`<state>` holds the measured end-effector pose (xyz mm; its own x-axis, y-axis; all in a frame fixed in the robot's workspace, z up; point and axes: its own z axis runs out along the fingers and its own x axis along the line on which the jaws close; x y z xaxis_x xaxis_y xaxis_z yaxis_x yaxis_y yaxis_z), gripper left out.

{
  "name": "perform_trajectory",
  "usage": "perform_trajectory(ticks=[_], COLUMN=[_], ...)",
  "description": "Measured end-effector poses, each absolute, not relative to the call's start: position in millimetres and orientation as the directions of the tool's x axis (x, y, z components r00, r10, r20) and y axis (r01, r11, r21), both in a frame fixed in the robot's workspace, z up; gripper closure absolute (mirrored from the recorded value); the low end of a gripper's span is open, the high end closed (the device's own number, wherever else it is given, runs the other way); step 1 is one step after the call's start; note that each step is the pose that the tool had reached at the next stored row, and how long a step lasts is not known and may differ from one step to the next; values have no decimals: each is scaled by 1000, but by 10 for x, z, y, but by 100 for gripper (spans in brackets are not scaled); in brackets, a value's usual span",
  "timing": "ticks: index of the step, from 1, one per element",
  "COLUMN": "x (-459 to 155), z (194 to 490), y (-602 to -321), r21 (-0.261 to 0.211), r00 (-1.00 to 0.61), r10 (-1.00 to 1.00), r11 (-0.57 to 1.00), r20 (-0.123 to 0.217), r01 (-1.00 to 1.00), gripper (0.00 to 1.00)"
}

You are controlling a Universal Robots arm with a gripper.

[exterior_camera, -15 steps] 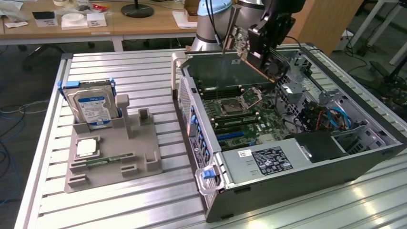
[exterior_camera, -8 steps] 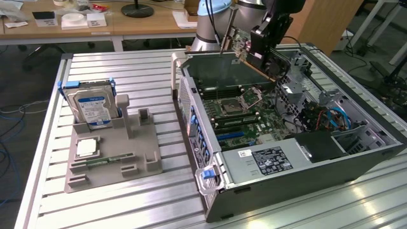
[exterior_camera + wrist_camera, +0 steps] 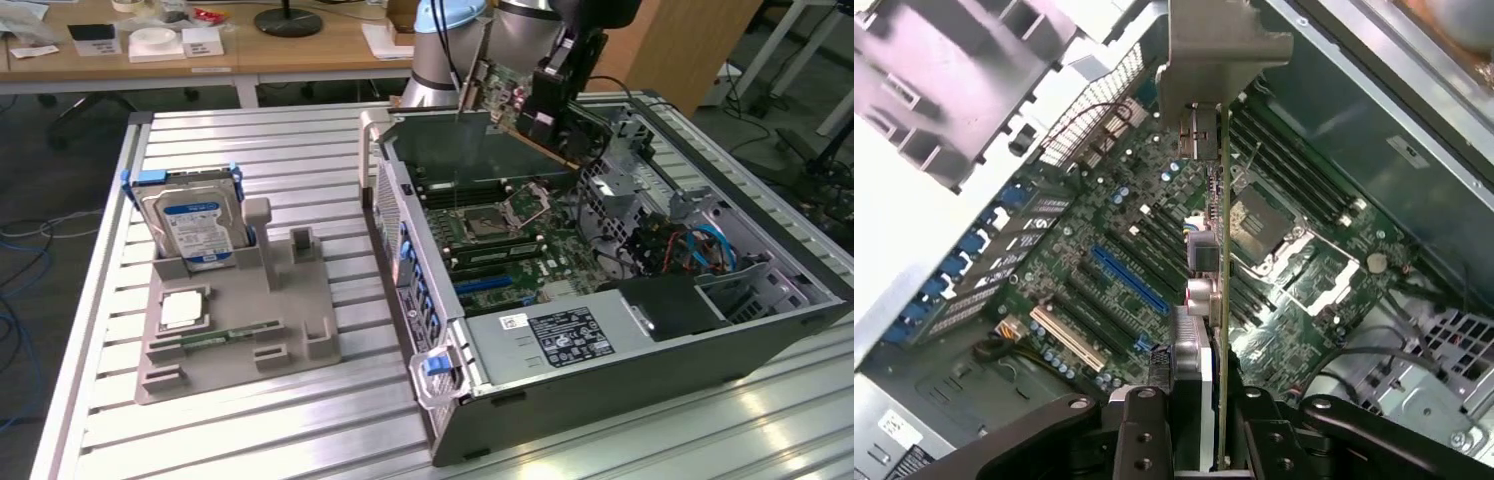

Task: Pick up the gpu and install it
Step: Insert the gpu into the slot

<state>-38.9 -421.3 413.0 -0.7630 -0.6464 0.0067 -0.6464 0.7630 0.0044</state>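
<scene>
I saw the hand [image 3: 1214, 430] closed on the gpu [image 3: 1223, 290], a finger on either face of the card. It showed edge-on, with its metal bracket [image 3: 1219, 55] at the far end. From the exterior view, the card hung tilted above the rim of the open computer case [image 3: 601, 375], over the motherboard [image 3: 1144, 230]. The case lay on the table [image 3: 267, 420].

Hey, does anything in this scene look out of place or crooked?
Nothing looks damaged or spilled. Only the gpu is out of place: the gripper holds it in the air above the open computer case, tilted in the exterior view and not seated on the motherboard.
</scene>
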Motion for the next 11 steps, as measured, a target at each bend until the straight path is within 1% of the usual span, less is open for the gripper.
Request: perform_trajectory(ticks=[11], x=[-388], z=[4126], y=[-4212], r21=[4], r00=[-669], r10=[-743], r11=[669], r20=[7], r01=[-743], gripper=[72])
